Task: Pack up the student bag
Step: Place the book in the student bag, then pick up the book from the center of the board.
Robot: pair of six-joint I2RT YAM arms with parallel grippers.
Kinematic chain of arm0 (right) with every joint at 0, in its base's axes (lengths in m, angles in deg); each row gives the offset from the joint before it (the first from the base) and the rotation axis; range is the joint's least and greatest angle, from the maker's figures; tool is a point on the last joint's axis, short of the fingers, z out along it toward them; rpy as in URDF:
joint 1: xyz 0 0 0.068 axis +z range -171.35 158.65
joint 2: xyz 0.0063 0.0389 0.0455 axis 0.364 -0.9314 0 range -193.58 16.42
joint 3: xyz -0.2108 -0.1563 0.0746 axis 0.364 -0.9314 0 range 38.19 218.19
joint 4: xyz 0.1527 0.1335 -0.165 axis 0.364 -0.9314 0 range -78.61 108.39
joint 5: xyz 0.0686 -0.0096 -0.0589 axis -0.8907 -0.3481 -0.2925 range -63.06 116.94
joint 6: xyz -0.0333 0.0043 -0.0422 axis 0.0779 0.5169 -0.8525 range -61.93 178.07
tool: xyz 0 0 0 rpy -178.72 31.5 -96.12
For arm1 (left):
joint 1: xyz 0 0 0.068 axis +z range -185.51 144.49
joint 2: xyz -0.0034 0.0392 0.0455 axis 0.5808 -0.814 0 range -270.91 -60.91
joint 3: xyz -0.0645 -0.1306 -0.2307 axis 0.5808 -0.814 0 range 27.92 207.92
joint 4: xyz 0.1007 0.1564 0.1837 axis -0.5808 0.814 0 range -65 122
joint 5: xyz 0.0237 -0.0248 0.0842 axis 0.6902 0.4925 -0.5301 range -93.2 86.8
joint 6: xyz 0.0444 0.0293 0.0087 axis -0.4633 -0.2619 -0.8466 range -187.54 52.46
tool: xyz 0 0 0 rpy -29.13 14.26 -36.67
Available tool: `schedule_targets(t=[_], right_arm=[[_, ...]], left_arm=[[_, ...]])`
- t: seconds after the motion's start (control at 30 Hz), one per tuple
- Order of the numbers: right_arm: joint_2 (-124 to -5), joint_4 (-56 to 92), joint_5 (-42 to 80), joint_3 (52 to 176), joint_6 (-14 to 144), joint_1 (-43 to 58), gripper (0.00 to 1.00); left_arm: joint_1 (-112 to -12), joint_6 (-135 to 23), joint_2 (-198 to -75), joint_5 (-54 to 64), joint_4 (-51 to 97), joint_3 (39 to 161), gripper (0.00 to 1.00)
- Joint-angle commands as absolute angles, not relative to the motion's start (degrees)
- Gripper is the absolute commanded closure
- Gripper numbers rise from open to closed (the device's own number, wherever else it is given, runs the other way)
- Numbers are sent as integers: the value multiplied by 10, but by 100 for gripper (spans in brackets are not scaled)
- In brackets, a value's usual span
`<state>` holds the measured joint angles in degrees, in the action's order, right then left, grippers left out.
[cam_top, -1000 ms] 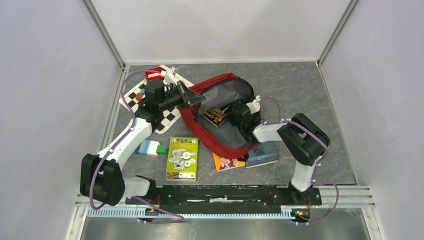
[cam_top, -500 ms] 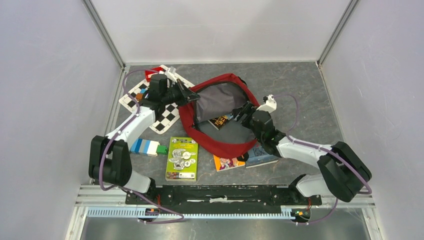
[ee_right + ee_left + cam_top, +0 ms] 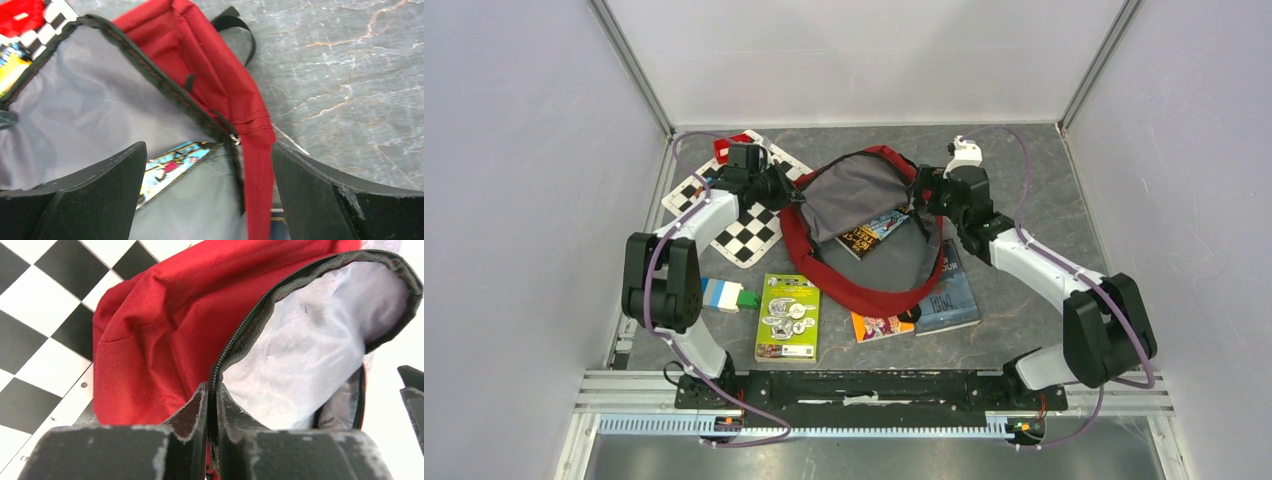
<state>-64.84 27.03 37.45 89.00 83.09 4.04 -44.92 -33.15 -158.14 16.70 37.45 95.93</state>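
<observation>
A large dark-red student bag (image 3: 797, 238) of coarse woven fabric lies on a grey, marble-veined table (image 3: 1034, 165), its mouth gaping to show smooth, pale grey lining. It stretches between the two grippers.

The left gripper (image 3: 211, 390) has its scuffed black jaws pressed together on the bag's rim, pinching the black toothed zipper tape. Red cloth bulges to the left of these jaws and crinkled grey lining billows to their right. Behind the red cloth lies a flat black-and-white checkered mat (image 3: 30, 305).

The right gripper (image 3: 209, 147) holds its two broad, wedge-shaped black jaws wide apart, straddling the opposite rim. Between them runs the zipper edge with a small metal pull (image 3: 234, 140) and a fold of red fabric. A thin book (image 3: 170, 162) with a bright cyan and yellow cover shows inside the bag, close to the left-hand jaw. A black strap loop (image 3: 240, 30) curls beyond the jaws.

In the overhead view, nearer the arm bases than either gripper, lie a green-and-yellow book (image 3: 788, 316), an orange booklet (image 3: 879, 326), a blue book (image 3: 952, 290) partly under the bag, and a row of blue, white and green blocks (image 3: 724, 295).
</observation>
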Motion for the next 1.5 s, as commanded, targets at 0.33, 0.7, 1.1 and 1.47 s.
schedule_targets(t=[0.33,0.7,1.1,1.47], right_arm=[[-676,142,196,919,748,-91,2],[-499,-5,101,776,708,-155,2],[-532,-36,10,723,590,-165,7],[-591,-32,-110,712,566,-172,10]], left_arm=[[-442,-443,-1567,90,470,1030,16],[-442,-379,-1456,135,490,927,0],[-442,-360,-1428,146,508,937,0],[-444,-316,-1446,148,468,913,0]])
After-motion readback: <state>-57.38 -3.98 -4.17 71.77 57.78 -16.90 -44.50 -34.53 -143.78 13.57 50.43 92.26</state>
